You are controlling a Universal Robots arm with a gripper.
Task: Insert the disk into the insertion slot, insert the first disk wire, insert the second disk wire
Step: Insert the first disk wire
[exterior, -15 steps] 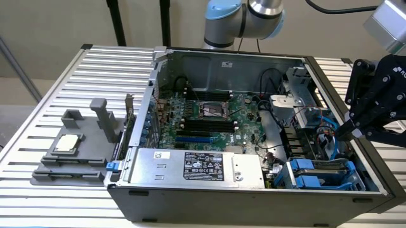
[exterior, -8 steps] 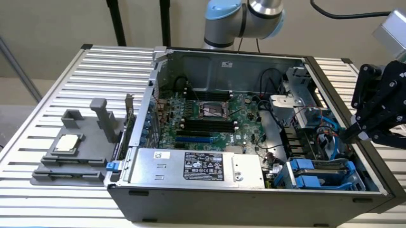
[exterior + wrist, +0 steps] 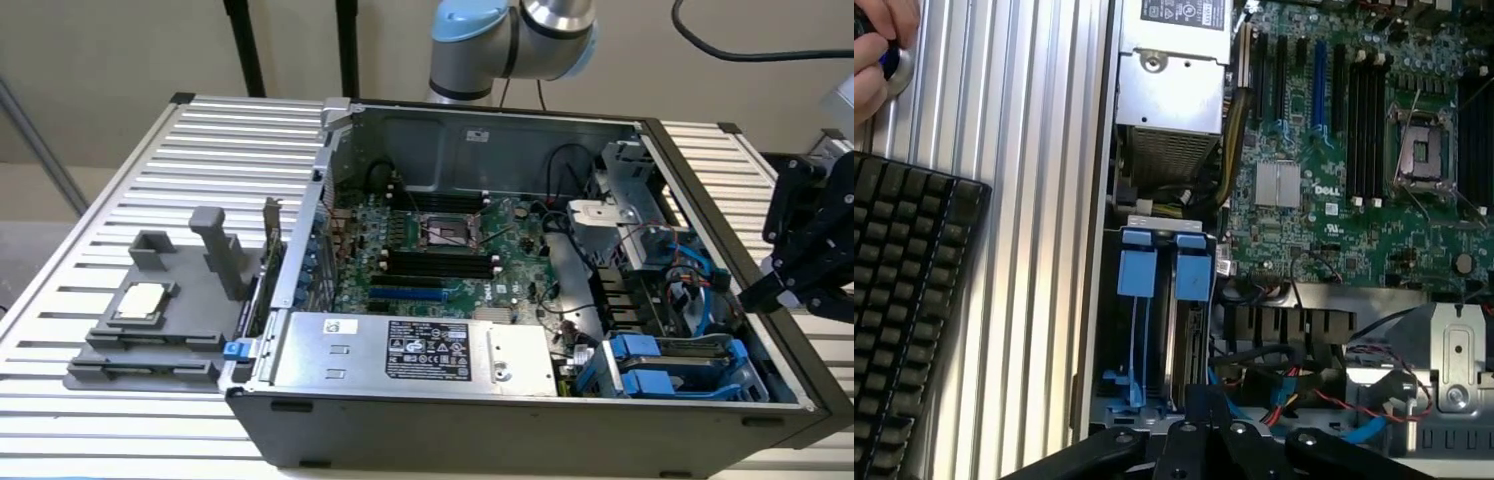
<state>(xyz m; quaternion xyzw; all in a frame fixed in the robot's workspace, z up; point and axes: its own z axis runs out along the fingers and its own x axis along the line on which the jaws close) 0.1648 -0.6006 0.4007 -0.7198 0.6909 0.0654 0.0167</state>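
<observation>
Ribbed aluminium tabletop (image 3: 120, 170) carries everything, and the open computer case (image 3: 534, 425) fills its middle. My gripper (image 3: 798, 262) hangs outside the case's wall on the exterior view's right, over that edge of the tabletop. The pincer is together, and I see nothing carried in it.

A grey power-supply box (image 3: 400, 350) lies along the case's near wall. Next to it, in the case's corner on the exterior view's right, is the insertion slot (image 3: 1154, 330), with two blue tabs side by side. The bay nearer the motherboard (image 3: 1354, 150) seems to hold the disk (image 3: 1189, 340), seen edge-on as a metal flank. How deep it is seated I cannot tell. Blue and red wires (image 3: 1304, 395) lie just beside that bay, toward the case's far wall.

I judge connecting the first disk wire to be the step in hand. Doing it well means reaching in to those wires, taking one by its plug, and pressing it in straight.
</observation>
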